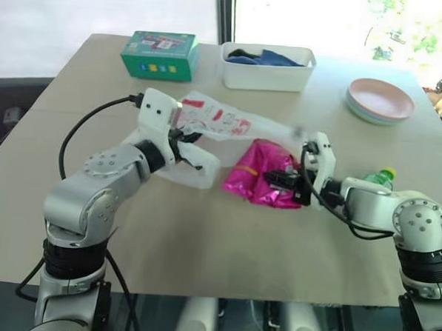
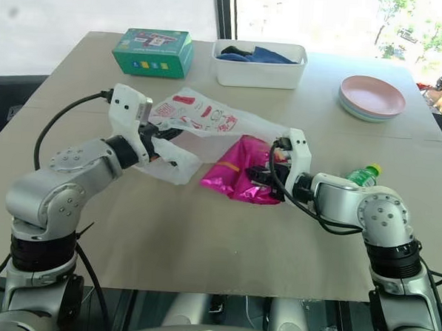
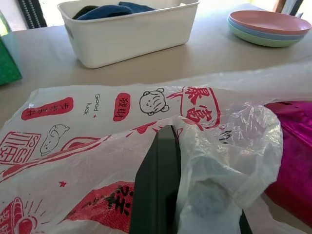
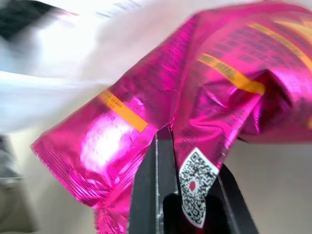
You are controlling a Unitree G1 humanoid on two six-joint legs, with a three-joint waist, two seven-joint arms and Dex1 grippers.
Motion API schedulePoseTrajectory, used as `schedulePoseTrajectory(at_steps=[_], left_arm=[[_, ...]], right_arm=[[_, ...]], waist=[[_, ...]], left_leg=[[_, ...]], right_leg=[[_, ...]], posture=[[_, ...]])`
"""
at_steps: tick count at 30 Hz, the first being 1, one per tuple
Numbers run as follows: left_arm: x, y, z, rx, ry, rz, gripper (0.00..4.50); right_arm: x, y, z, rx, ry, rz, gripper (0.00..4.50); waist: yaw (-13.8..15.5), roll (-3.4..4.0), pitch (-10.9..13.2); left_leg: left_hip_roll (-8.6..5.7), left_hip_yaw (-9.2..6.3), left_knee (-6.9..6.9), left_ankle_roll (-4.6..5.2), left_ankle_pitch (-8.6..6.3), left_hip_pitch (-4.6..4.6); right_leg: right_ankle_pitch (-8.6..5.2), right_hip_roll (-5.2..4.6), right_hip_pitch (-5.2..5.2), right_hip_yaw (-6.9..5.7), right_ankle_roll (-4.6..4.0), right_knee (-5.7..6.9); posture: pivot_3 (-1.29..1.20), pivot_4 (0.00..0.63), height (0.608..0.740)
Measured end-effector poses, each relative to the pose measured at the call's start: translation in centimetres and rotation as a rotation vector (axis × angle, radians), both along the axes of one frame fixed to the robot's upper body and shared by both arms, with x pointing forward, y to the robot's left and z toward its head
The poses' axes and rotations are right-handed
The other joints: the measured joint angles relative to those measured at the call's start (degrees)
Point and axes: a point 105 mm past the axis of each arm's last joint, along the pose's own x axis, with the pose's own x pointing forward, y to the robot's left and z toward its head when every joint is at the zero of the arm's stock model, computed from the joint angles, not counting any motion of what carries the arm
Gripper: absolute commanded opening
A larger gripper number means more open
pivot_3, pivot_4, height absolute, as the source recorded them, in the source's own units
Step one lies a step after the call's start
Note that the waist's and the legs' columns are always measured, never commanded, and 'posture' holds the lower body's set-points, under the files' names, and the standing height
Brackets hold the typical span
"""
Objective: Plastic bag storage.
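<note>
I hold the plastic bag (image 1: 223,122) at frame centre, pinched in my left gripper (image 1: 183,145). My right gripper (image 1: 288,181) has closed on the pink snack packet (image 1: 261,172). I judge that putting the packet into the bag is not yet done.

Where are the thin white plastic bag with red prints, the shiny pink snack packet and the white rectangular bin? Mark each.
Thin white plastic bag with red prints (image 1: 219,121), left eye view, printed middle.
Shiny pink snack packet (image 2: 235,174), right eye view, left half.
White rectangular bin (image 1: 266,75), left eye view, front wall.
</note>
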Motion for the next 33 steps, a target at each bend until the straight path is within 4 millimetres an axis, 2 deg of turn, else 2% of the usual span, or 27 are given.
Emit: schedulePoseTrajectory(at_steps=[2,6,10,15,19,21,23,28,31,33], left_arm=[[0.1,-0.2,0.1,0.018,-0.018,-0.021,0.0],[0.3,0.0,0.3,0.018,-0.022,-0.034,0.0],[0.0,-0.3,0.4,0.021,-0.029,-0.072,0.0],[-0.6,-0.3,-0.4,0.031,-0.002,-0.101,0.0],[-1.7,-1.2,0.0,-0.012,0.012,-0.18,0.0],[-2.7,-1.7,0.6,-0.037,0.013,-0.234,0.0],[-3.9,-1.8,0.1,-0.022,0.046,-0.27,0.0],[-5.2,-1.4,-1.8,0.035,0.124,-0.271,0.0],[-5.3,-1.6,-1.7,0.02,0.128,-0.278,0.0],[-4.9,-2.0,-1.0,0.0,0.1,-0.264,0.0]], right_arm=[[-1.6,0.2,0.7,0.037,0.02,0.112,0.13],[-2.5,0.0,1.5,0.04,-0.003,0.196,0.13],[-3.1,0.7,3.0,0.059,-0.063,0.28,0.13],[-3.2,1.4,2.8,0.056,-0.093,0.333,0.13],[-1.3,2.8,1.4,-0.019,-0.147,0.256,0.13],[0.5,3.4,0.4,-0.035,-0.149,0.167,0.13],[2.6,3.7,0.0,-0.034,-0.158,0.065,0.13],[5.3,3.6,1.0,-0.028,-0.21,-0.058,0.13],[6.7,4.2,1.7,-0.027,-0.235,-0.112,0.13],[7.3,5.2,1.9,-0.03,-0.255,-0.124,0.13]], waist=[[0.03,0.01,0.0],[0.04,0.0,0.01],[0.05,0.0,0.01],[0.04,0.0,0.01],[0.01,-0.01,0.0],[-0.03,0.0,0.0],[-0.1,0.0,0.01],[0.02,0.02,0.02],[-0.03,0.03,0.02],[-0.1,0.03,0.02]], left_leg=[[0.02,0.0,0.0,0.01,-0.01,-0.01],[0.01,0.01,0.02,0.04,-0.02,-0.02],[0.02,0.01,0.02,0.04,-0.02,-0.02],[0.02,0.02,0.02,0.05,-0.02,-0.04],[0.03,-0.01,0.03,0.03,-0.01,-0.03],[0.02,0.04,0.04,0.02,-0.01,-0.06],[0.0,0.09,0.03,0.02,-0.01,-0.06],[0.0,0.12,0.03,0.0,0.0,-0.08],[0.01,0.12,0.03,0.0,0.0,-0.06],[0.01,0.11,0.03,-0.01,0.01,-0.06]], right_leg=[[0.0,0.0,0.0,0.02,0.0,0.0],[0.0,-0.01,-0.01,0.02,0.0,-0.01],[0.0,-0.02,-0.01,0.03,0.0,-0.01],[0.0,-0.08,-0.02,0.04,0.0,-0.02],[0.0,-0.21,-0.03,0.01,0.0,0.01],[0.0,-0.21,-0.1,0.05,0.0,0.04],[0.0,-0.16,-0.13,0.1,0.0,0.06],[0.0,0.03,-0.2,0.07,0.0,0.08],[0.01,0.05,-0.2,0.07,0.0,0.11],[0.01,0.09,-0.21,0.08,0.0,0.12]], posture=[[0.0,0.15,0.74],[0.0,0.15,0.74],[0.0,0.15,0.74],[0.0,0.15,0.74],[0.0,0.15,0.74],[0.0,0.15,0.74],[0.0,0.15,0.74],[0.0,0.15,0.74],[0.0,0.15,0.74],[0.0,0.15,0.74]])
